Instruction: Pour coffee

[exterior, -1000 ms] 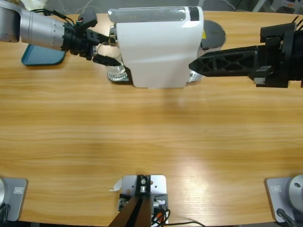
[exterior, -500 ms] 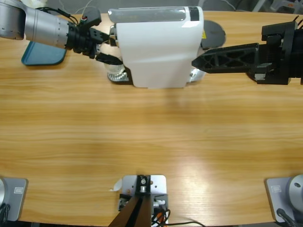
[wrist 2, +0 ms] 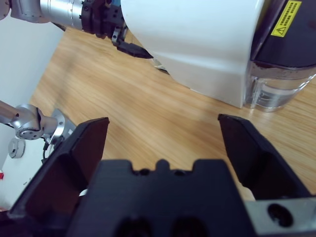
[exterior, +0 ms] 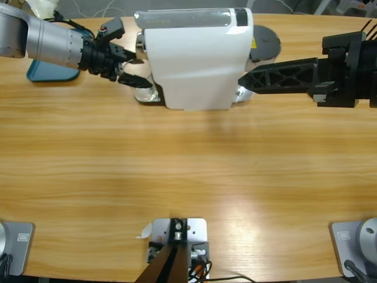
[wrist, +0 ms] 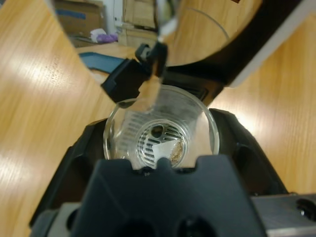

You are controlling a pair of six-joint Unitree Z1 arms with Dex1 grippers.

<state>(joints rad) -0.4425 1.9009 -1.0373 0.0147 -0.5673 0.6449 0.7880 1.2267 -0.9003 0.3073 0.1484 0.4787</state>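
L gripper [wrist: 160, 148] round glass [wrist: 161, 131], not gripped

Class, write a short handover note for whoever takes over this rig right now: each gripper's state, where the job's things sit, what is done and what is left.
Left gripper: open, fingers either side of the glass, not closed on it.
Right gripper: open, empty, beside the white coffee machine.
The glass stands on the machine's drip tray, with a trace of coffee at its bottom.
Done: the left gripper has placed the glass.
Left: back the left gripper away from the glass, run the machine.
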